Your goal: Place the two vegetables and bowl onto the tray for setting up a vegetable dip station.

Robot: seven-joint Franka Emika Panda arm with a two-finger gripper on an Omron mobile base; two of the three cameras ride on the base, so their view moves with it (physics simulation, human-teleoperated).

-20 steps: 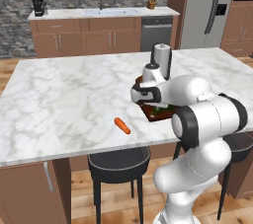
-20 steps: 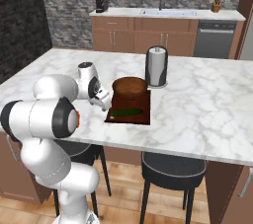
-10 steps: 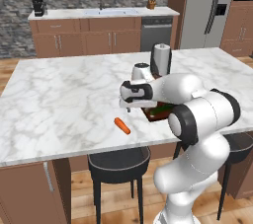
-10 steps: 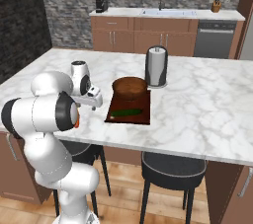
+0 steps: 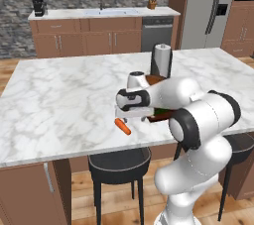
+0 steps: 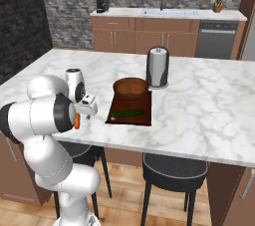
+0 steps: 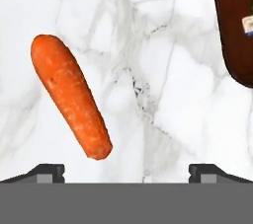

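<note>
Lying loose on the marble counter (image 5: 59, 95): the carrot (image 7: 70, 95), well apart from the tray (image 6: 133, 110), which is already carrying the bowl (image 6: 131, 88) and the cucumber (image 6: 126, 114). In the hand view, sitting at ten o'clock from centre, tapered end pointing toward five o'clock. Hovering just above it with jaws spread wide and nothing held: the gripper (image 7: 126, 171).

Risking, probably, a missed or glancing pinch: carrot lying off-centre between the fingertips (image 7: 47, 171), slanting across the jaw line, and likely rolling on smooth stone if nudged. Also risking a push toward the near counter edge, close by in the left base view.

Standing at twelve o'clock beyond the tray, a paper towel roll (image 6: 157, 66). Lining the back wall, wooden cabinets (image 5: 99, 40) and a sink (image 5: 106, 12); waiting under the counter, dark stools (image 5: 119, 162).
</note>
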